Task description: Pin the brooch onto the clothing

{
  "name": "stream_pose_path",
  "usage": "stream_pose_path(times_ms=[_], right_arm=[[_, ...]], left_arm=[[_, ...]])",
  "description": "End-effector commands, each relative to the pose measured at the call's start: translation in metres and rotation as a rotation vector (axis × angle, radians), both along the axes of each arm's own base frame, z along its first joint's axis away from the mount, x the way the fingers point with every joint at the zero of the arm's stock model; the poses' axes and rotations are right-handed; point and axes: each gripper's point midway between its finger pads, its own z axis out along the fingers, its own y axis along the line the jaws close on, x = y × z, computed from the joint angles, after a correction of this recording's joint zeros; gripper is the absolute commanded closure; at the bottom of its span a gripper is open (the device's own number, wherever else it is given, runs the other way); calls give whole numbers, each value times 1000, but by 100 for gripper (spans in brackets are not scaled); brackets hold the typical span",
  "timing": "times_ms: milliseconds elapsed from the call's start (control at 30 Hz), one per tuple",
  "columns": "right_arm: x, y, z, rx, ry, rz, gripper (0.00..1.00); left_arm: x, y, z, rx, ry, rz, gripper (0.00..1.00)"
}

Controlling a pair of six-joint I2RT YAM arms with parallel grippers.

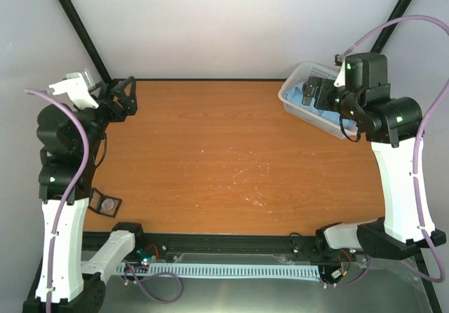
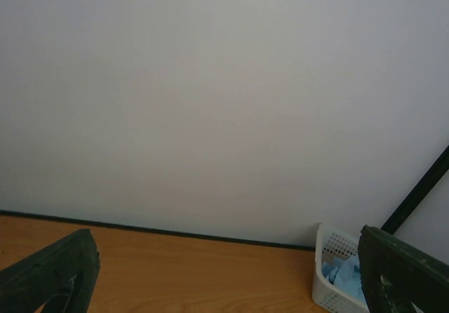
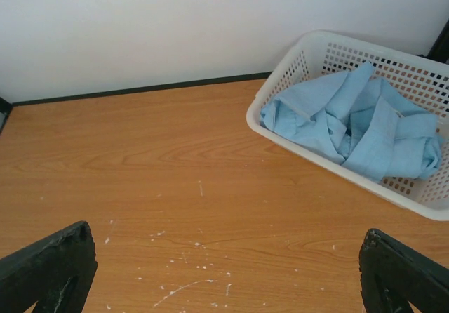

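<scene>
The left tool [image 1: 123,95], a black two-finger gripper, is held above the far left corner of the orange-brown wood-grain counter [image 1: 231,158]. In its wrist view its dark fingers [image 2: 49,278] stand wide apart with nothing between them, facing a plain pale wall [image 2: 210,102].

The right tool [image 1: 312,92], the same kind of black gripper, hangs near the far right corner, just beside a white perforated plastic basket [image 3: 287,67]. Its fingers [image 3: 49,271] are also spread wide and hold nothing.

The basket sits in the far right corner of the counter. The light blue button-up shirt [image 3: 351,127] lies crumpled inside it and fills most of it.

The small round brooch [image 1: 107,204], pale tan from above, rests inside a small black square tray [image 1: 118,203]. The tray is at the left edge of the counter, close to the near left corner. The brooch and the shirt are well apart, near diagonally opposite corners. Fine white scuffs mark the middle of the counter.
</scene>
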Motion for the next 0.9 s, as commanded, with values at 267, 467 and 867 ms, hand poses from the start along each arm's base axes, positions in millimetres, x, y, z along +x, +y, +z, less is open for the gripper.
stream_pose_path(times_ms=[267,467,867], right_arm=[[63,-4,-25,-139,-2,-85,0],[132,-31,-54,-81,4,-180,0],[226,-169,-185,78,220,-450,0]], left_arm=[[37,-6,-19,-66,60,-59,0],[48,-15,-28,-93,120,-111,0],[55,-12,-17,3,97,-103,0]])
